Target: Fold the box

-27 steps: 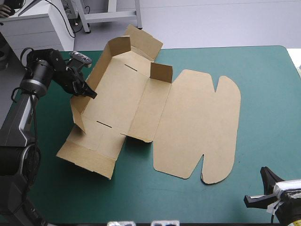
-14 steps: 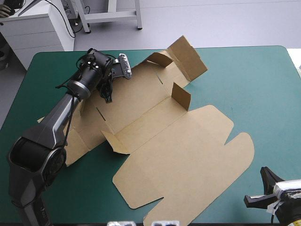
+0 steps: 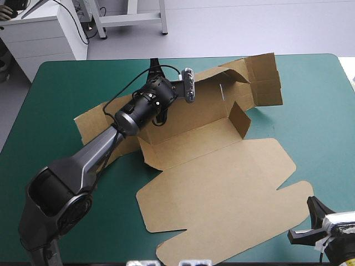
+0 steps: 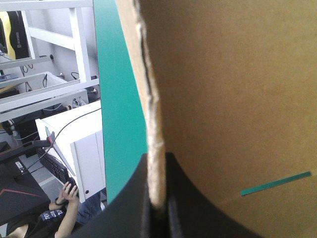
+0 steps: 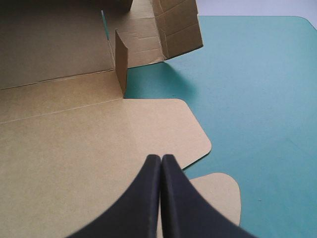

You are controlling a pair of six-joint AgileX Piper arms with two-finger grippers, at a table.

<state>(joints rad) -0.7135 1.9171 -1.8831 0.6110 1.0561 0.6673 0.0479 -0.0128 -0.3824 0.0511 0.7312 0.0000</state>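
Observation:
The brown box (image 3: 222, 183) lies partly formed on the teal-green cover, its big lid panel flat toward the table's front. Its long far wall (image 3: 213, 91) stands raised, with folded end flaps (image 3: 263, 80) at the far right and a small upright tab (image 3: 239, 119). My left gripper (image 3: 161, 113) reaches to that far wall. In the left wrist view it (image 4: 157, 198) is shut on the wall's raw edge, the board (image 4: 233, 99) filling the right of the view. My right gripper (image 3: 306, 223) rests at the front right corner, shut and empty (image 5: 161, 161), pointing over the lid's rounded corner (image 5: 195, 134).
Bare teal-green cover (image 3: 316, 111) lies to the right of the box and along the left side (image 3: 50, 111). A flat side flap (image 3: 91, 124) of the box sticks out toward the left. The lid's cut tabs reach near the front edge (image 3: 183, 246).
My left gripper has swept right along the far side with the wall in its grip. The whole box turned with it and the lid swung toward the front right. The right gripper stayed put.

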